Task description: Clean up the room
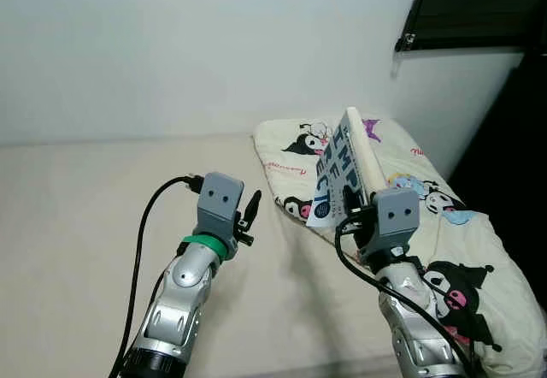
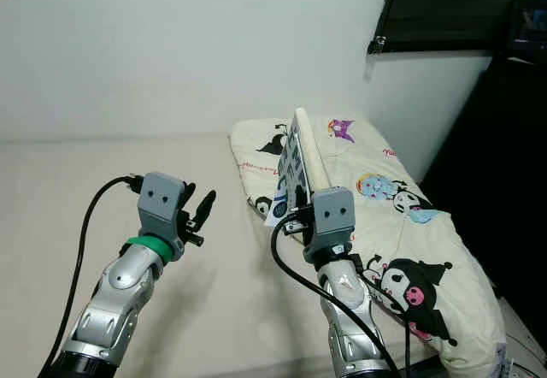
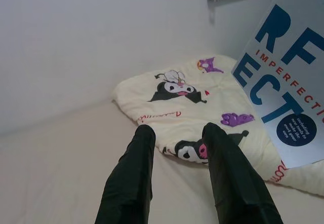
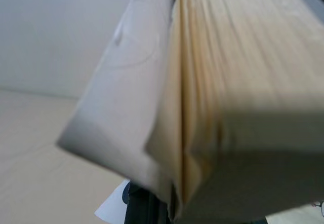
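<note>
"Where's the book [image 1: 344, 169]?"

"Clamped in the right gripper [image 1: 355, 208], held tilted above the blanket [image 1: 444, 224] at the bed's [image 1: 85, 207] right edge."

"Any risk?"

"The hold looks low on it, so it might slip. The left gripper [image 1: 250, 213] hovers empty, fingers narrowly apart."

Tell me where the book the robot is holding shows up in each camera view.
Left eye view: book right of centre, above the right gripper.
Right eye view: just right of centre.
Left wrist view: cover at the right edge.
Right wrist view: page edges close up.
Shared landmark: cartoon-print blanket.
</note>
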